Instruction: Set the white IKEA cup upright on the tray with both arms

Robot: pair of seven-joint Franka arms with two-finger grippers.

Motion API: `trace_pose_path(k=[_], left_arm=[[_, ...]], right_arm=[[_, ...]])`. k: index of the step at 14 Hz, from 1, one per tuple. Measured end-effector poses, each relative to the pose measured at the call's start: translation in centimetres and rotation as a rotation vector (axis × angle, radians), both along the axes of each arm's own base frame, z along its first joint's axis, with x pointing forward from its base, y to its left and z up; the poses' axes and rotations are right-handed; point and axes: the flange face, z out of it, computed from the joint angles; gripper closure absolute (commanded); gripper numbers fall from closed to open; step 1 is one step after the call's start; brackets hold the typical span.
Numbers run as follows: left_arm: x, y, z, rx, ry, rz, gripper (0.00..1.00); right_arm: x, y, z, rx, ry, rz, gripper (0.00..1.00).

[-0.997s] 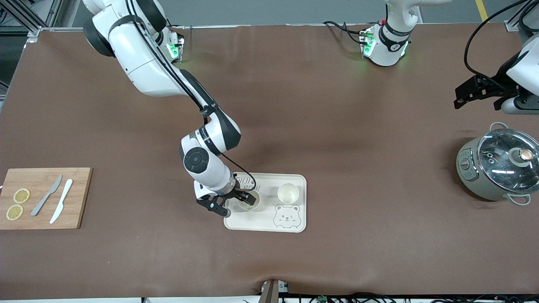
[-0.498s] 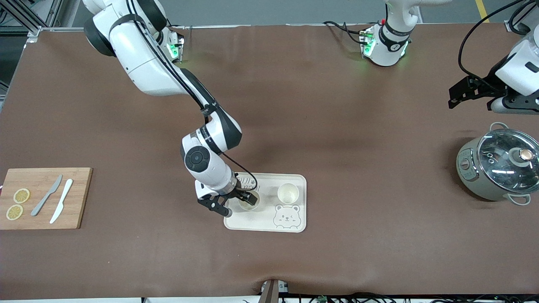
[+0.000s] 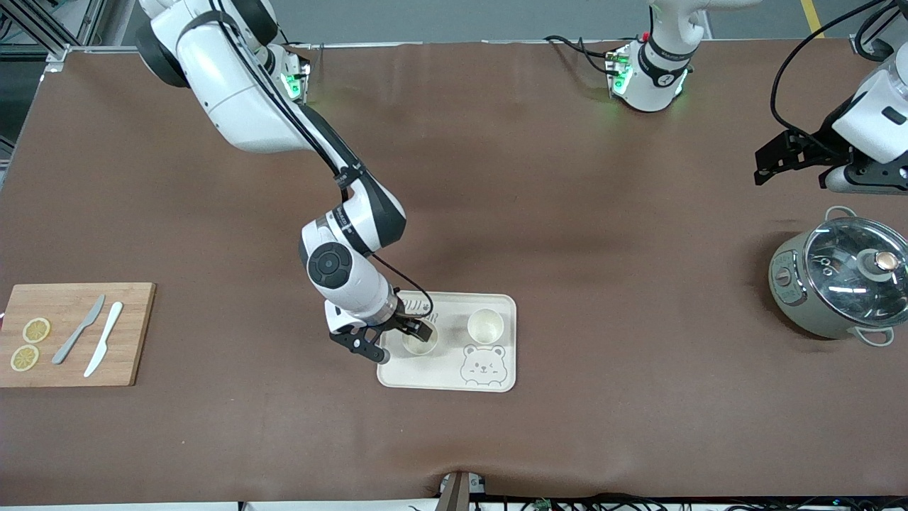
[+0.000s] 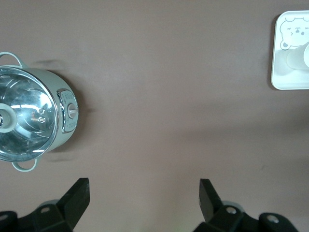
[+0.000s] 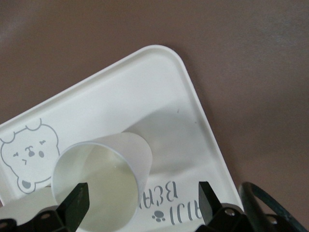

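Since a second ago, your right tool had lifted a little off the cup by the lettering. Your left tool had barely moved.

You could see two white cups standing upright on the tray, mouths up. The cup by the lettering sat near the grey "TAIJI BEAR" words. The other cup stood beside it, toward the left arm's end, just above the winking bear face. The tray lay near the middle of the desk.

Your right tool hung over the tray's edge next to the cup by the lettering. Its fingers were spread wide and held nothing. In the right wrist view that cup showed between the two black tips, below them.

Your left arm waited, its tool up in the air over bare desk next to the pot with the glass lid. Those fingers were wide apart too, with nothing between them.

A wooden cutting board lay at the right arm's end of the desk. It had two lemon slices, a grey knife and a white knife on it.
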Motion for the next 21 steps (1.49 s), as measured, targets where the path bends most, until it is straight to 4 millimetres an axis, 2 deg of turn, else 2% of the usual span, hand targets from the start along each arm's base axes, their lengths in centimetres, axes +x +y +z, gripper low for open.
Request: trace_pose_path(k=[6, 10, 13, 19, 21], left_arm=[[0.1, 0.2, 0.1, -0.001, -0.005, -0.005, 0.0], [0.1, 0.4, 0.1, -0.001, -0.006, -0.001, 0.0], [0.2, 0.7, 0.2, -0.002, -0.016, 0.003, 0.0], [0.5, 0.9, 0.1, -0.003, -0.029, 0.007, 0.0], [0.5, 0.9, 0.1, -0.003, -0.032, 0.008, 0.0]], right_arm=[[-1.5, -1.3, 9.9, -0.056, 0.067, 0.027, 0.0], [-1.6, -4.5, 15.2, -0.077, 0.067, 0.089, 0.0], [-1.7, -8.7, 19.3, -0.102, 0.09, 0.165, 0.0], [-3.0, -18.4, 27.8, -0.129, 0.115, 0.319, 0.0], [-3.5, -22.4, 30.1, -0.132, 0.115, 0.381, 0.0]])
